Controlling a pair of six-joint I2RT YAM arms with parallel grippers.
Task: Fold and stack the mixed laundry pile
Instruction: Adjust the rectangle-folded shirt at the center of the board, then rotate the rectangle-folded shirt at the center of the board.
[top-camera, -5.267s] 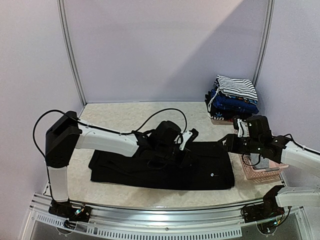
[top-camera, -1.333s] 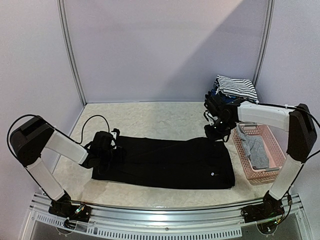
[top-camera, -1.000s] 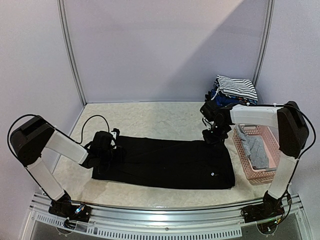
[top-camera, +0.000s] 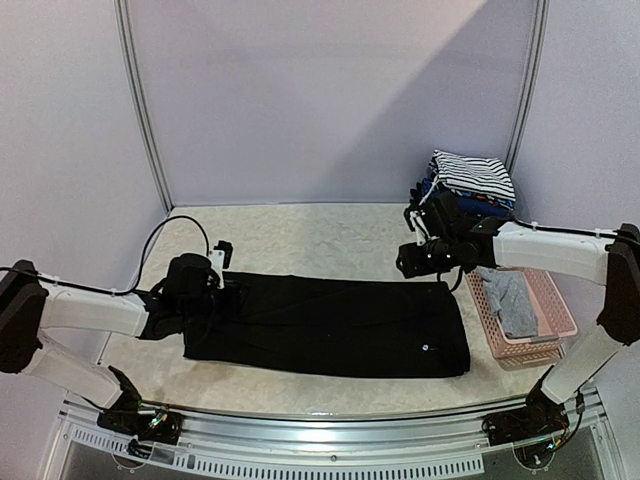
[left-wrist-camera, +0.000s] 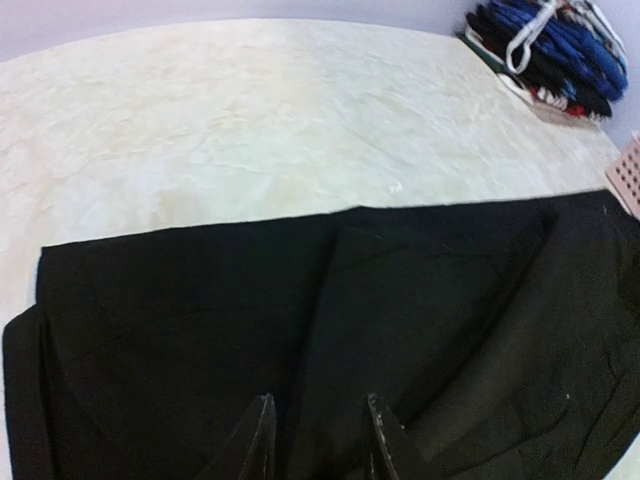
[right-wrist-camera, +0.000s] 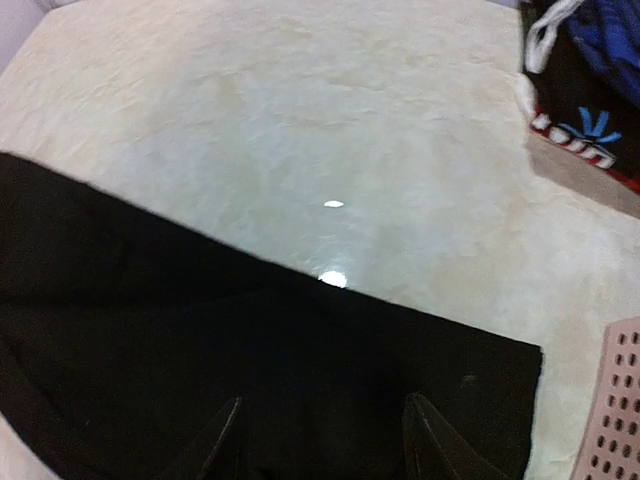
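A large plain black garment (top-camera: 330, 325) with a small white dot (top-camera: 424, 348) lies spread flat across the table. My left gripper (top-camera: 222, 295) hovers over its left end, fingers a little apart above the black cloth (left-wrist-camera: 400, 300), with nothing between them. Above the garment's far right corner is my right gripper (top-camera: 408, 262), its fingers wide apart over the cloth (right-wrist-camera: 150, 300) and holding nothing. At the back right stands a folded stack (top-camera: 470, 195) with a black-and-white striped piece (top-camera: 472, 175) on top. A grey garment (top-camera: 510, 300) lies in the basket.
A pink lattice basket (top-camera: 545, 345) stands at the right, close to the black garment's right edge; its corner shows in both wrist views (left-wrist-camera: 630, 170) (right-wrist-camera: 615, 400). The folded stack (right-wrist-camera: 590, 70) sits behind it. Bare marbled tabletop (top-camera: 300, 240) lies beyond the garment.
My right gripper has opened and shifted slightly left above the garment's far right corner. The left arm has swung lower and further left, its gripper still over the left end.
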